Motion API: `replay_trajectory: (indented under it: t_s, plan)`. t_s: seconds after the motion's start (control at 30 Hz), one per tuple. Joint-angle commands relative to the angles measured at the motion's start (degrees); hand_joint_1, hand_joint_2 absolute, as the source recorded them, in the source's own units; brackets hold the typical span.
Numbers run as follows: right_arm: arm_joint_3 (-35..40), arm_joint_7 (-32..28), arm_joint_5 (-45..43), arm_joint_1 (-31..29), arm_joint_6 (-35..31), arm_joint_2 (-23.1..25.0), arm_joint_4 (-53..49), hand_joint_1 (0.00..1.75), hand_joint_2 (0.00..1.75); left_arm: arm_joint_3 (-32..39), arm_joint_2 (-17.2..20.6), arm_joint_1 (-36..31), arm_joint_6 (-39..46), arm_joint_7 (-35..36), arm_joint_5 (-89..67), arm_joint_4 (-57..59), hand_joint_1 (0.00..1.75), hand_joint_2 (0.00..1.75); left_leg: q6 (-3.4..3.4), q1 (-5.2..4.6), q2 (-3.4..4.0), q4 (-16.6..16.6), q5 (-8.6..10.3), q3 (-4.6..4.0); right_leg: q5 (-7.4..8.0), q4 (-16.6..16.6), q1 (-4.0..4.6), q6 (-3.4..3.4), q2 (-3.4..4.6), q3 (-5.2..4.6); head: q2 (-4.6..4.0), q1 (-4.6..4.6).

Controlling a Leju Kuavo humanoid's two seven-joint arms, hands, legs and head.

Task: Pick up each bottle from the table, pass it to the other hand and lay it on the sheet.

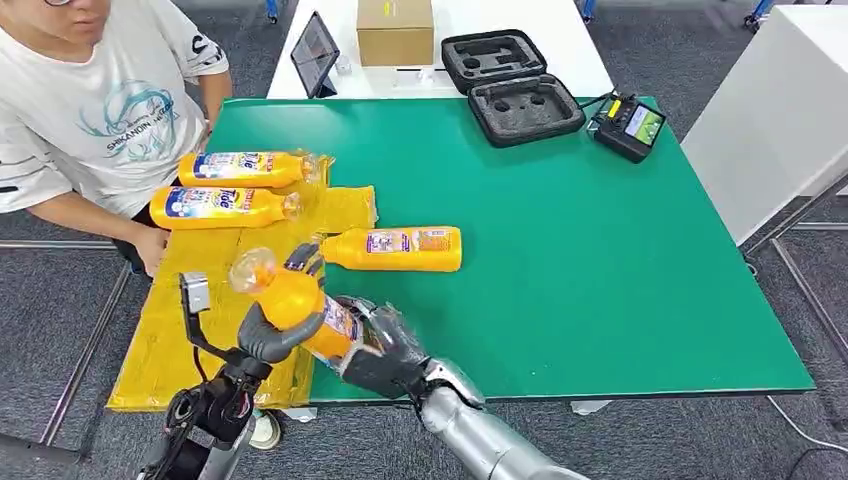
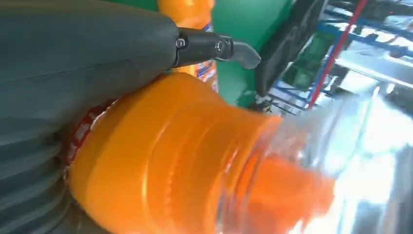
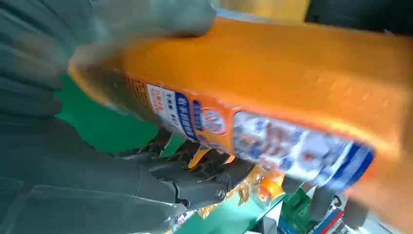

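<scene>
Gripping one orange bottle [image 1: 296, 303] with both hands above table's [image 1: 600, 250] near edge: right hand [image 1: 385, 350] wrapping base, left hand [image 1: 270, 335] clasping neck; two bottles [image 1: 235, 188] lying on yellow sheet [image 1: 175, 330], another [image 1: 395, 248] beside it

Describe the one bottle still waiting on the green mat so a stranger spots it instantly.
Start at the green table, then go to the yellow sheet along its left edge. Just right of the sheet lies an orange bottle on bare green, untouched; the others lie on the sheet or are in the hands.

Orange bottles [image 1: 395, 248] carry blue-and-white labels; the sheet [image 1: 170, 330] at lower left is yellow, the worktop [image 1: 600, 260] green, the foam case [image 1: 525, 105] black.
</scene>
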Motion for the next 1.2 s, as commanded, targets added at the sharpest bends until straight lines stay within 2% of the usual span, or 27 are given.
replay_trajectory:
  t_s: [0.03,0.43,0.53,0.63,0.67,0.7,0.73,0.8,0.83,0.87,0.97,1.03,1.1,1.2]
  plan:
    - [4.6,2.4,2.3,-1.3,-2.6,0.5,3.7,1.75,1.75,-7.5,-0.3,-3.8,3.4,-0.2,-3.4,2.7,1.75,1.75,-0.04,0.04,-0.20,0.0,-0.04,0.08,-0.09,0.0,0.04,-0.03,-0.16,0.14,0.00,-0.02]
    - [3.6,2.4,3.0,-1.2,-3.3,0.2,2.7,1.75,1.75,-8.3,0.0,-3.6,3.8,-0.4,-4.6,3.1,1.75,1.75,-0.08,0.04,-0.23,0.0,-0.12,0.34,-0.16,0.0,0.04,-0.06,-0.15,0.39,0.00,0.00]
    - [3.3,2.4,2.9,-1.1,-3.1,0.2,2.6,1.75,1.75,-8.3,0.0,-3.7,3.9,-0.4,-4.6,3.2,1.75,1.75,-0.04,0.01,-0.12,0.0,-0.03,0.15,-0.05,0.0,0.02,-0.03,-0.09,0.16,0.00,-0.02]
    - [0.7,1.1,2.3,-0.7,-3.9,0.1,0.9,1.75,1.75,-8.1,-0.4,-4.6,4.8,-1.6,-6.2,2.6,1.75,1.75,-0.04,0.03,-0.19,0.0,-0.06,0.18,-0.08,0.0,0.03,-0.03,-0.14,0.22,0.00,-0.02]
    - [-0.1,0.4,1.9,-0.4,-3.8,0.1,0.0,0.05,1.75,-7.8,-0.5,-4.9,5.3,-1.3,-5.9,2.8,1.75,1.75,-0.06,0.05,-0.25,0.0,-0.08,0.23,-0.13,0.0,0.05,-0.04,-0.19,0.30,0.00,-0.02]
    - [-1.1,-0.9,1.3,0.1,-3.8,0.2,-1.0,0.00,1.75,-7.4,-0.6,-5.1,5.5,-1.1,-5.5,3.1,1.75,1.75,-0.04,0.03,-0.20,0.0,-0.04,0.13,-0.07,0.0,0.03,-0.03,-0.16,0.17,0.00,-0.02]
    - [-1.4,-1.6,0.9,0.2,-3.5,0.2,-1.5,0.00,0.00,-7.2,-0.6,-5.2,5.6,-1.2,-5.3,3.2,1.75,1.75,-0.06,0.04,-0.27,0.0,-0.09,0.25,-0.14,0.0,0.04,-0.04,-0.20,0.31,0.00,-0.02]
    - [-3.1,-5.2,-1.6,1.4,-3.5,-0.1,-5.7,0.00,0.00,-5.6,-0.7,-5.2,6.1,-1.7,-3.7,3.2,1.75,1.75,-0.04,0.01,-0.16,0.0,-0.03,0.10,-0.06,0.0,0.01,-0.02,-0.12,0.14,0.00,0.00]
    - [-3.2,-5.2,-2.9,2.3,-3.0,-0.6,-8.4,0.00,0.00,-5.2,-0.5,-5.2,6.4,-2.0,-3.6,3.1,1.75,1.75,-0.07,0.05,-0.22,0.0,-0.15,0.31,-0.18,0.0,0.05,-0.05,-0.14,0.38,0.00,0.00]
    - [-2.9,-5.2,-5.6,3.8,-2.6,-1.7,-14.4,0.00,0.00,-3.9,-0.4,-5.0,7.6,-3.0,-3.2,2.6,1.75,1.75,-0.04,0.02,-0.12,0.0,-0.08,0.12,-0.08,0.0,0.02,-0.03,-0.06,0.16,0.00,-0.02]
    - [-3.0,-5.2,-6.0,3.7,-2.0,-2.2,-14.7,0.00,0.00,-3.4,0.2,-5.1,7.6,-2.9,-3.1,2.0,1.75,1.75,-0.06,0.05,-0.11,0.0,-0.08,0.09,-0.07,0.0,0.05,-0.04,-0.04,0.15,0.00,0.02]
    - [-2.2,-5.2,-9.6,5.9,-3.3,-3.6,-23.3,0.00,0.00,-1.9,-0.1,-5.2,11.5,-5.6,-5.3,1.2,1.75,1.75,-0.05,0.01,-0.14,0.0,-0.09,0.17,-0.11,0.0,0.00,-0.04,-0.07,0.23,0.00,-0.02]
    - [-0.4,-5.2,-14.4,9.1,-5.2,-6.5,-37.5,0.00,0.00,1.8,0.2,-5.2,19.2,-10.6,-9.5,-1.5,1.75,1.75,-0.05,0.04,-0.09,0.1,-0.11,0.04,-0.09,0.0,0.04,-0.04,-0.03,0.11,0.00,-0.02]
    - [-0.4,-5.2,-16.2,12.5,-9.0,-8.4,-52.3,0.00,0.00,7.1,0.4,-5.2,29.4,-16.3,-16.7,-5.9,1.75,1.75,-0.05,0.04,0.00,0.1,-0.10,-0.06,-0.05,0.1,0.04,-0.04,0.07,-0.01,0.00,0.00]
